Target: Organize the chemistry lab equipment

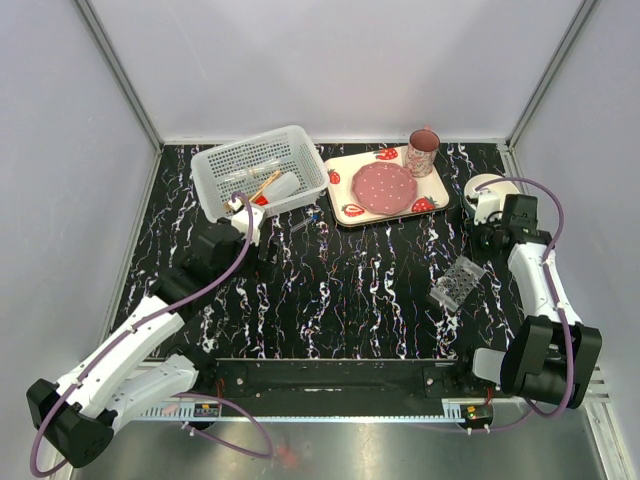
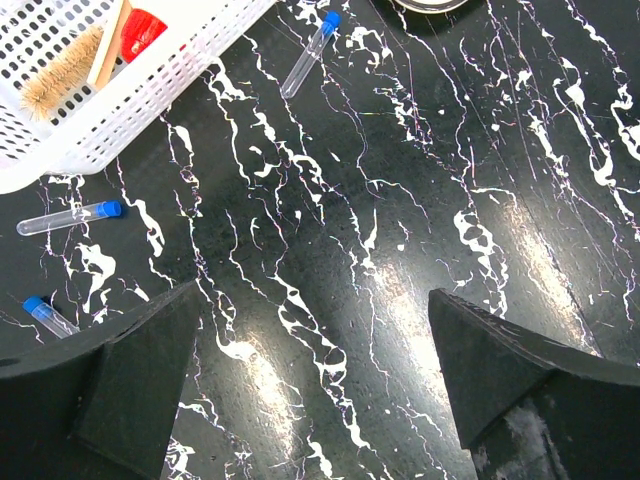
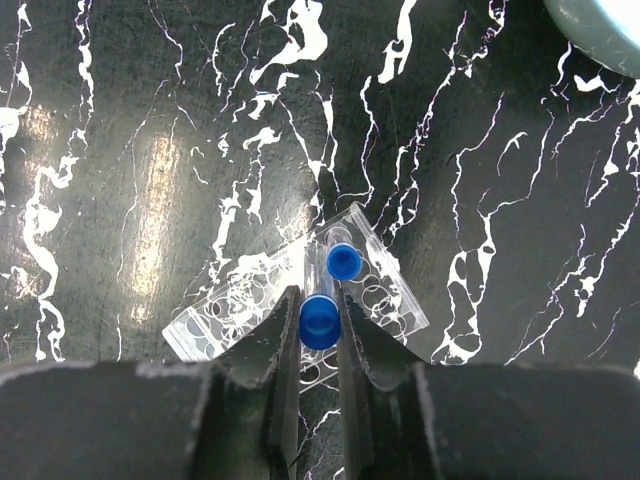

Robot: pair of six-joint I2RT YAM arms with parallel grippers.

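**Table:** black white-veined tabletop [image 1: 350, 300].

**Far left:** white perforated plastic basket [image 1: 215, 160] holding a wooden-handled bristle brush [image 2: 65, 75], a white squeeze bottle with red cap [image 2: 142, 30] and clear plastic tubes [image 1: 262, 165].

**Near the basket, loose on the table:** three clear blue-capped vials lying flat, one on the basket's right [image 2: 310, 55] and two on its near side [image 2: 70, 217] [image 2: 48, 315].

**Left gripper** [image 2: 315, 350]**:** jaws spread wide, empty, above bare table just near of the basket.

**Right centre:** clear plastic grid tube rack [image 1: 458, 283], with one blue-capped vial standing in a cell [image 3: 344, 262].

**Right gripper** [image 3: 319, 295]**:** fingers clamped on another blue-capped vial [image 3: 319, 322], upright over the rack; whether its lower end sits in a cell cannot be told.

**Far centre:** strawberry-print tray [image 1: 440, 190] with pink plate [image 1: 385, 188] and mug [image 1: 423, 152].

**Far right:** round white bowl [image 1: 483, 185].
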